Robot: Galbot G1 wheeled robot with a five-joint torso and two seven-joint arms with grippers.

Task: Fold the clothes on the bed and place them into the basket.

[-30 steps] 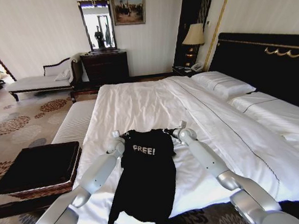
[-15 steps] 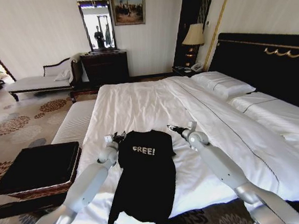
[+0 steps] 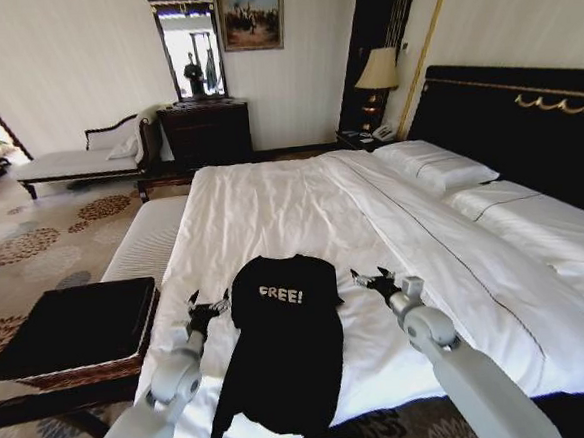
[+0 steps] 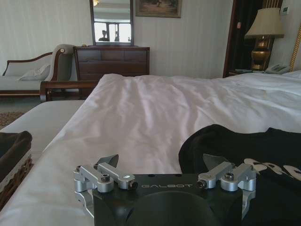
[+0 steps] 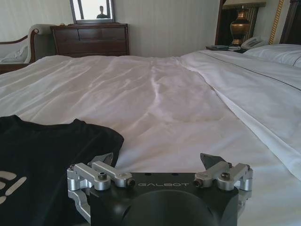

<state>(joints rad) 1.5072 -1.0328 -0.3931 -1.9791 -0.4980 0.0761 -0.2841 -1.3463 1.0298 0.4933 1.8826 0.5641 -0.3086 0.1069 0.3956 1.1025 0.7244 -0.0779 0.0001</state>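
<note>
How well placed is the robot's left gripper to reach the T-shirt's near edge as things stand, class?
Probably well placed. The left gripper, open, sits on the white duvet just beside the black T-shirt, with bare bedding between them and nothing in the way.

T-shirt (image 3: 286, 350) flat on bed (image 3: 271, 205) — open pincers (image 3: 207, 307) (image 3: 372, 278) flanking.

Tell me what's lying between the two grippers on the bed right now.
The black T-shirt, its "FREE!" chest part lying flat on the white duvet, sits between the left gripper and the right gripper, as the head view shows. Both grippers are open, holding nothing.
</note>
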